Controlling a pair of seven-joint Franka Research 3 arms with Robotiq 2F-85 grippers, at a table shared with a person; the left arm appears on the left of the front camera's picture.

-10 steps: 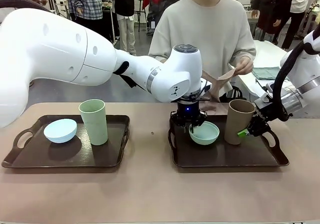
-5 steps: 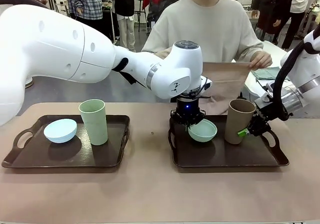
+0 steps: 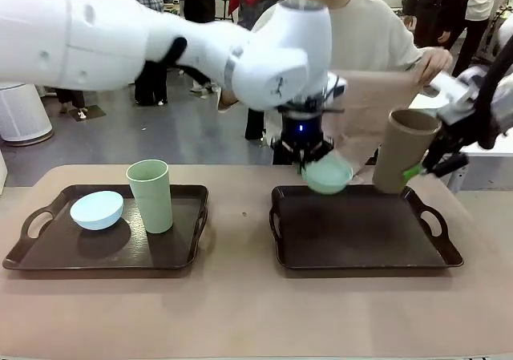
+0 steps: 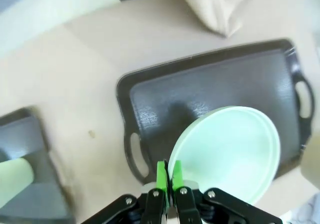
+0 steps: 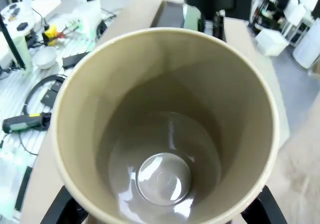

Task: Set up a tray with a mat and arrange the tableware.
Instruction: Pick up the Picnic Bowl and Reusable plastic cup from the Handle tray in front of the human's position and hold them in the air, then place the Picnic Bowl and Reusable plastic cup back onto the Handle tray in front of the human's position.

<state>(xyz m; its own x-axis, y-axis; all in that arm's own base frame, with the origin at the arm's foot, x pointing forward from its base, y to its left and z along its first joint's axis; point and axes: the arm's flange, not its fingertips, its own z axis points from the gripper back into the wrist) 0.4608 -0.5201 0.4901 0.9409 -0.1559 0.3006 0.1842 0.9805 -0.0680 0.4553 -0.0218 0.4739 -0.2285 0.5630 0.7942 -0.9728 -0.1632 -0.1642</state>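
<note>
My left gripper point(image 3: 310, 162) is shut on the rim of the mint green bowl point(image 3: 327, 174) and holds it in the air over the back of the bare right tray point(image 3: 361, 252). In the left wrist view its green fingertips point(image 4: 161, 173) pinch the bowl point(image 4: 230, 149) above that tray point(image 4: 210, 79). My right gripper point(image 3: 423, 167) grips the brown-tan cup point(image 3: 403, 151), tilted and clear of the tray's right rear corner. The cup point(image 5: 165, 129) is seen from above, open and with nothing inside. Behind both, one of the person's hands holds a tan mat point(image 3: 365, 107) hanging loosely.
The left tray point(image 3: 48, 252) carries the pale blue bowl point(image 3: 97, 209) and the pale green cup point(image 3: 151, 195), standing upright. Bare tabletop point(image 3: 240, 312) lies between and in front of the trays. My left arm spans the upper picture.
Both grippers have risen off the right tray, one with the mint bowl, the other with the brown cup, leaving the tray bare. The person has unfolded the mat and holds it in one hand.
</note>
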